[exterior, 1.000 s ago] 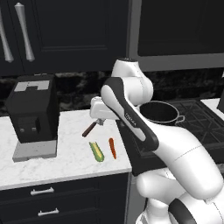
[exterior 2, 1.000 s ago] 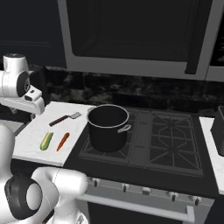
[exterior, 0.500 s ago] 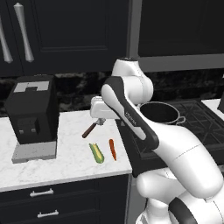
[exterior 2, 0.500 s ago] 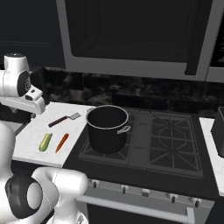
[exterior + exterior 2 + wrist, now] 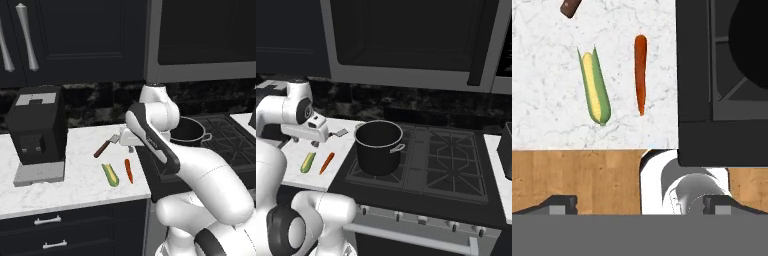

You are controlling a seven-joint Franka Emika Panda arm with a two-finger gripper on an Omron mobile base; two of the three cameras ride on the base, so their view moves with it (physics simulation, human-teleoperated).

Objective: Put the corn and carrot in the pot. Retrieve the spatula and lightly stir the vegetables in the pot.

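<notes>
Pretty flat, even rendered lighting here, no obvious lamp or window. The white marble counter (image 5: 75, 175) comes out bright while the cabinets (image 5: 75, 40) and backsplash go almost black, so detail back there is basically lost. Shadows are soft: none visible beside the corn (image 5: 594, 87) and carrot (image 5: 640, 72) in the hand view, nothing hard-edged. The pot (image 5: 378, 147) only gets a thin highlight on its rim, inside is pure dark. Everything's sharp, no motion blur or edge warping, just slightly jaggy low-res edges
</notes>
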